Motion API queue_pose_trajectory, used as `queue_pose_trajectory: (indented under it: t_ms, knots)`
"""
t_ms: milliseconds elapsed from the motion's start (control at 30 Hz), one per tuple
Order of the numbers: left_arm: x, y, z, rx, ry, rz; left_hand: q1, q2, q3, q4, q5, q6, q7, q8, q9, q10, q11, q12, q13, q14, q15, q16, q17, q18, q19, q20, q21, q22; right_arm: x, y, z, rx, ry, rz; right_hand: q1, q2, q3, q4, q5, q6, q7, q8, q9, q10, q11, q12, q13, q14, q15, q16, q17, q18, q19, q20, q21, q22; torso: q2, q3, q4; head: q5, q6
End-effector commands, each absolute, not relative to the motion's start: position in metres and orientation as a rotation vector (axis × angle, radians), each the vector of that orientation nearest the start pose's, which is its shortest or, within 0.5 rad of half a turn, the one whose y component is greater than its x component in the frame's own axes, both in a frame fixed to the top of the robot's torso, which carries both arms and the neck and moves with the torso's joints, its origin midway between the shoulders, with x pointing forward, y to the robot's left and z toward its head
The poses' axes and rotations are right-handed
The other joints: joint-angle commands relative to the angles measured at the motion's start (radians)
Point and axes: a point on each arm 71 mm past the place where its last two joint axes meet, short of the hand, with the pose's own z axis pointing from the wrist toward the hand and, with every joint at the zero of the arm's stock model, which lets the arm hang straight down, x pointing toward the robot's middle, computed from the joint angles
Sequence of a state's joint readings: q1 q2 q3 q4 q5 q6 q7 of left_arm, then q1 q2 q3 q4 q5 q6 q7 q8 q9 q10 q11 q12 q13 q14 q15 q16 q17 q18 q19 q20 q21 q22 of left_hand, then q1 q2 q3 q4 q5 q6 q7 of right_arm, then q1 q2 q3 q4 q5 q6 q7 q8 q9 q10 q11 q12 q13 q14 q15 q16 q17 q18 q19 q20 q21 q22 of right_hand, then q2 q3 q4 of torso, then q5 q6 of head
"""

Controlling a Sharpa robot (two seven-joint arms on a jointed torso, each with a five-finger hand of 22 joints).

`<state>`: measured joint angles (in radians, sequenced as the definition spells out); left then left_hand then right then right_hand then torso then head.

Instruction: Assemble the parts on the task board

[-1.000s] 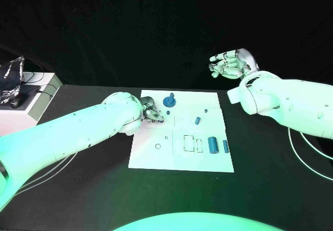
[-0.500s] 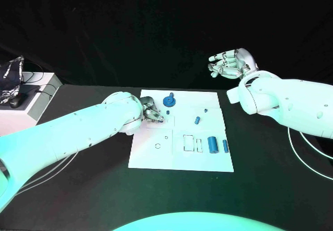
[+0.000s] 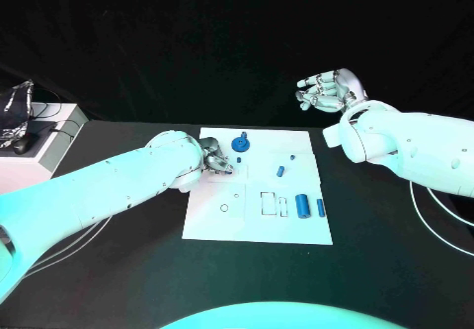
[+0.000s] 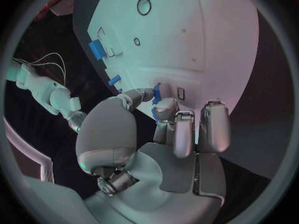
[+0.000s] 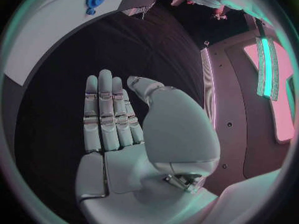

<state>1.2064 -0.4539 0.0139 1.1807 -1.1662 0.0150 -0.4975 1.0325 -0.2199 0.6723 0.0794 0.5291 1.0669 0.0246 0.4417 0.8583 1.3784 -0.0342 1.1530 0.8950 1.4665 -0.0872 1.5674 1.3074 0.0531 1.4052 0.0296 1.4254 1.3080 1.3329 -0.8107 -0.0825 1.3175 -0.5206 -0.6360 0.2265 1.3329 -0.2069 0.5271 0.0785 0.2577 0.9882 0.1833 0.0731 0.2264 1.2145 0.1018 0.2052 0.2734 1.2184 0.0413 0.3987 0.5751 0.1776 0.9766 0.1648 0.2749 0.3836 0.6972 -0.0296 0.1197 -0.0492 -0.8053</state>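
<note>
The white rectangular task board point(image 3: 259, 186) lies in the middle of the black bench point(image 3: 129, 274). On its near half, toward the right edge, a thick blue cylinder point(image 3: 302, 203) lies beside a thinner blue rod point(image 3: 320, 208), close together, with rectangular recesses just left of them. Farther up the board a small blue peg point(image 3: 281, 171) lies tilted near the centre. Level with it, at the board's left edge, the left hand point(image 3: 216, 162) is held with its fingers point(image 4: 167, 108) curled down just above the board; in the left wrist view they appear to pinch a small blue piece point(image 4: 157, 91) between thumb and fingertip, though the contact is partly hidden. Beyond that hand, near the far edge, sits a round blue gear-like disc point(image 3: 240, 143). Farthest off, the right hand point(image 3: 327, 90) hangs raised above and behind the bench's far right corner, fingers extended, close together and holding nothing.
</note>
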Motion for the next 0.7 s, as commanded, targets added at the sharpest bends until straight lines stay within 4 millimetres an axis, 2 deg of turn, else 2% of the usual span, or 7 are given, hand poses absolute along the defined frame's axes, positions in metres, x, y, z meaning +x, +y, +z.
queue_pose_trajectory:
  t_ms: [33, 267, 700]
  knots:
    - [0.5376, 0.1088, -0.2154, -0.176, 2.148, -0.476, -0.015, 0.0, 0.037, -0.046, -0.004, 0.0, -0.006, 0.001, -0.003, 0.004, -0.016, -0.003, -0.002, 0.101, -0.009, -0.002, 0.251, 0.01, -0.007, -0.003, -0.005, 0.025, 0.5421, -0.2679, -0.1262, 0.652, 1.265, 0.95, -0.009, 0.001, 0.002, 0.003, 0.003, 0.0, 0.005, -0.001, 0.0, 0.006, 0.003, -0.007, -0.003, 0.001, 0.007, -0.007, -0.002, 0.005, -0.004, 0.007, -0.006, -0.002, 0.0, -0.0005, 0.0005, -0.001, 0.001]
    - [0.5378, 0.1087, -0.2153, -0.179, 2.146, -0.477, -0.027, -0.003, -0.013, -0.005, -0.006, 0.006, -0.008, -0.004, -0.008, 0.001, -0.017, -0.002, -0.003, 0.101, -0.01, -0.003, 0.25, 0.01, -0.006, -0.005, -0.007, 0.024, 0.5422, -0.2679, -0.1262, 0.652, 1.265, 0.95, -0.01, 0.001, 0.002, 0.004, 0.003, -0.001, 0.005, -0.001, 0.0, 0.006, 0.004, -0.008, -0.004, 0.0, 0.008, -0.009, -0.001, 0.005, -0.005, 0.007, -0.007, -0.003, 0.0, -0.0008, 0.0005, -0.001, 0.001]
    - [0.5384, 0.109, -0.2156, -0.19, 2.149, -0.483, -0.035, -0.009, -0.07, 0.04, -0.007, 0.011, -0.008, -0.012, -0.015, -0.002, -0.016, -0.002, -0.003, 0.1, -0.01, -0.003, 0.249, 0.01, -0.006, -0.007, -0.01, 0.022, 0.5421, -0.268, -0.1261, 0.653, 1.261, 0.949, -0.012, -0.006, 0.001, 0.005, 0.005, -0.015, 0.009, -0.006, -0.003, 0.007, 0.007, -0.013, -0.014, 0.0, 0.01, -0.022, 0.0, 0.005, -0.007, 0.011, -0.019, -0.012, -0.001, -0.0004, 0.0011, -0.001, 0.001]
